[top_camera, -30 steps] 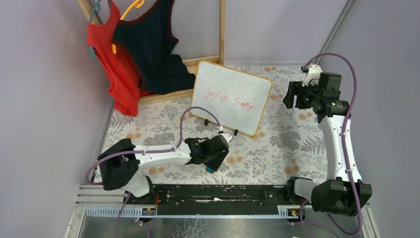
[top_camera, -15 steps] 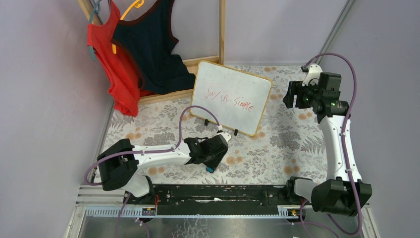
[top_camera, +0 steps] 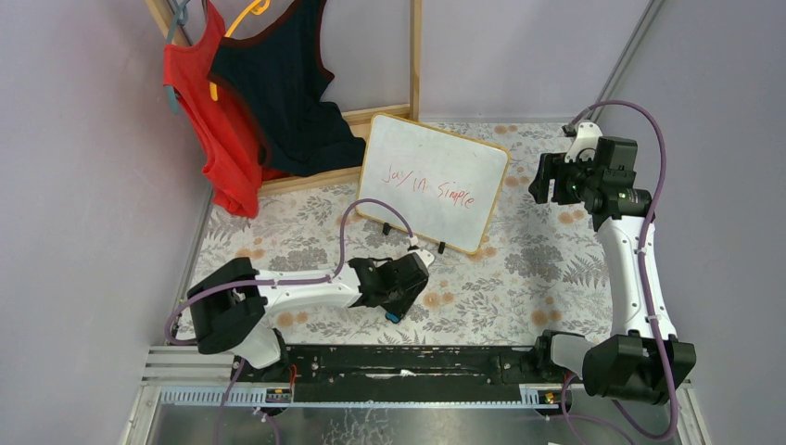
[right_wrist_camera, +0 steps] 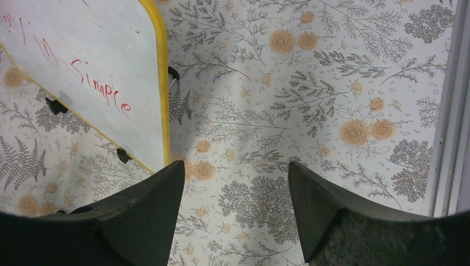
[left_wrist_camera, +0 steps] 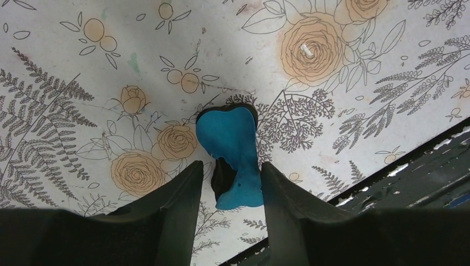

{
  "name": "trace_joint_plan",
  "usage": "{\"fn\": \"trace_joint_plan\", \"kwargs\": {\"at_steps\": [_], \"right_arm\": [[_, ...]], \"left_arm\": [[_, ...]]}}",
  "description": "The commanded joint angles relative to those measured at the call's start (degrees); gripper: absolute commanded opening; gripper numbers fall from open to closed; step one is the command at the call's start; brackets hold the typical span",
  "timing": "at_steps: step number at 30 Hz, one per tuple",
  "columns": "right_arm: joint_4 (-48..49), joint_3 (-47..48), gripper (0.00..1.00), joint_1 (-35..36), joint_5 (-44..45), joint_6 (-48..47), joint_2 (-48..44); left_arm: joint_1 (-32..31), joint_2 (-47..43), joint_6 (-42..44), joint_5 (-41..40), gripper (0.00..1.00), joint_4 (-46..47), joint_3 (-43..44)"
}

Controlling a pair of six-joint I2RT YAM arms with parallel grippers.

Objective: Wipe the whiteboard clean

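The whiteboard [top_camera: 436, 148] stands tilted at the back centre of the floral table on small black feet, with red handwriting on it. Its right corner also shows in the right wrist view [right_wrist_camera: 105, 50]. A blue eraser [left_wrist_camera: 230, 144] with a black underside lies on the table, seen in the top view [top_camera: 394, 315] under the left wrist. My left gripper [left_wrist_camera: 231, 164] is low over it, fingers either side. The right finger touches the blue; a thin gap shows at the left finger. My right gripper [right_wrist_camera: 235, 164] is open and empty, raised just right of the board [top_camera: 547, 181].
A wooden clothes rack [top_camera: 415, 56] stands behind the board with a red top [top_camera: 213, 120] and a dark top [top_camera: 287, 93] hanging on it. A black rail [top_camera: 408, 362] runs along the near edge. A metal rail [right_wrist_camera: 451, 111] borders the table's right side.
The left arm has shifted slightly while its gripper stays over the eraser. The right gripper has hardly moved. The board has not moved.
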Motion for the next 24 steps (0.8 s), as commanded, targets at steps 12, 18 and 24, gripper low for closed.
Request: {"fn": "trace_joint_plan", "kwargs": {"at_steps": [12, 18, 24], "right_arm": [[2.0, 0.0, 0.76, -0.2, 0.0, 0.3, -1.0], [2.0, -0.2, 0.76, -0.2, 0.0, 0.2, -0.9], [2.1, -0.3, 0.76, -0.2, 0.2, 0.1, -1.1]], "left_arm": [[-0.3, 2.2, 0.3, 0.5, 0.40, 2.9, 1.2], [-0.3, 2.1, 0.3, 0.1, 0.30, 3.4, 1.1], [-0.3, 3.2, 0.0, 0.9, 0.19, 4.4, 0.5]]}}
